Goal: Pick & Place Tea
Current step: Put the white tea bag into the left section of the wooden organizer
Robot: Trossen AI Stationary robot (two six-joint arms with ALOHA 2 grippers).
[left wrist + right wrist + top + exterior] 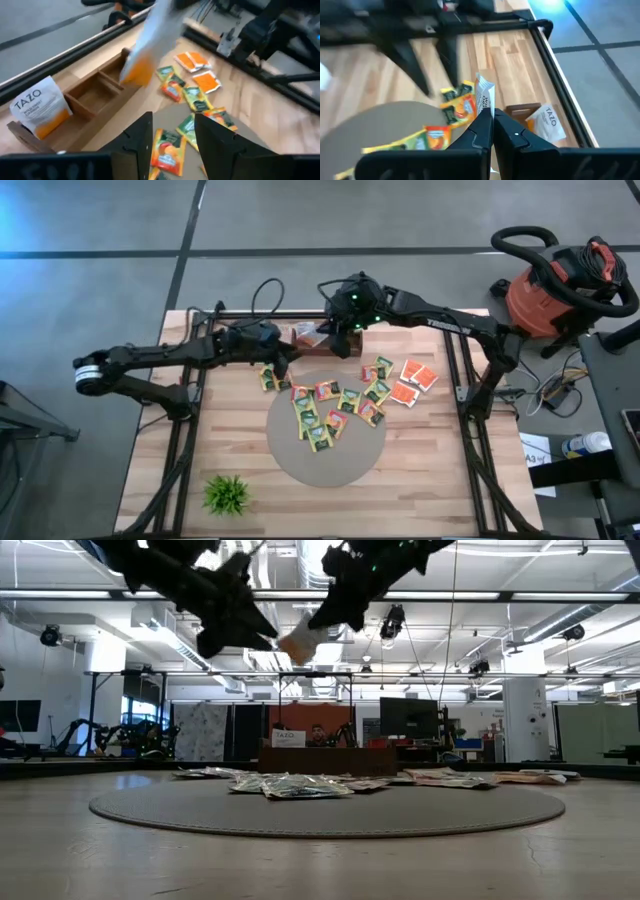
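Observation:
Several tea sachets (335,405), yellow-green and orange, lie flat on a round grey mat (330,465) and on the wood beside it. A wooden compartment box (95,92) sits at the table's far edge, and one white-and-orange TAZO sachet (40,107) stands in it. My right gripper (492,117) hovers by the box, shut on another white-and-orange sachet (484,95). My left gripper (172,142) is open in the air just left of it, above the scattered sachets, touching nothing. My right gripper pinches the sachet between its two fingers by one edge (485,109), so most of the sachet sticks out past the fingertips. The fingers slant downward from the table's right. The sachet (300,642) is lifted clear and hangs high above the table.
A small green plant (227,493) stands at the near left corner. Dark metal frame rails run along the table's edges (465,395). A red shop vacuum (555,290) sits on the floor beyond the right edge. Both arms are close together above the far middle.

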